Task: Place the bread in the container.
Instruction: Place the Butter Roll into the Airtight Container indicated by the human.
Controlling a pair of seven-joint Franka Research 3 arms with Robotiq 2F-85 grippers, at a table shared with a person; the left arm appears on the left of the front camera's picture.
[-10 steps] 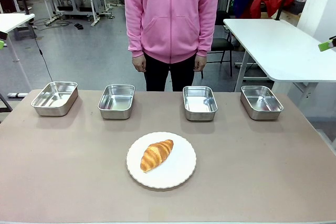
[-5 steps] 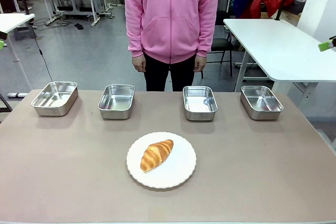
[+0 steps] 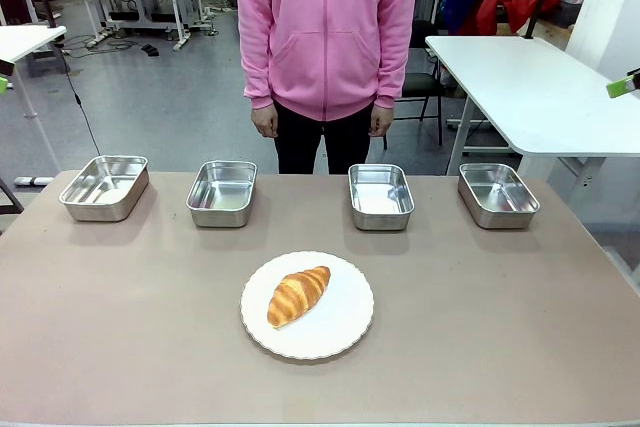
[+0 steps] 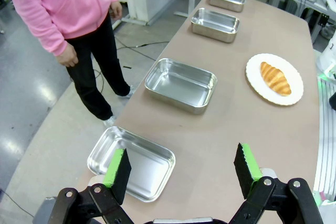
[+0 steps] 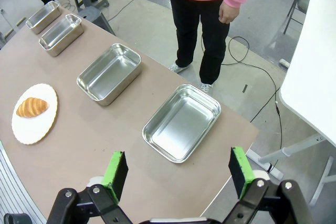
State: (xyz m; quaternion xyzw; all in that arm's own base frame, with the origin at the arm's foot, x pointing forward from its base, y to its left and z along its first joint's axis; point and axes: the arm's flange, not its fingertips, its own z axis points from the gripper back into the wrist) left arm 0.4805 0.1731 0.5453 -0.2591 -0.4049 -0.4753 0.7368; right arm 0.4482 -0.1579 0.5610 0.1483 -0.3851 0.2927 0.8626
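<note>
A brown bench [image 3: 120,347] is stretching across a workshop, with a person [image 3: 325,37] in pink standing at its far side. Four shiny containers [image 3: 222,192] are sitting in a row along that edge. Nearer, a white plate [image 3: 345,332] is carrying the bread [image 3: 298,294], well apart from them. The left claw [image 4: 181,153] and right claw [image 5: 176,155] are hanging released, empty.

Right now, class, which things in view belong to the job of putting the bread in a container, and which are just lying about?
Belong to the job:
bread
steel containers, four alike in a row
left pincer and right pincer, both open

Just lying about:
white plate under the bread
spare white table behind
</note>
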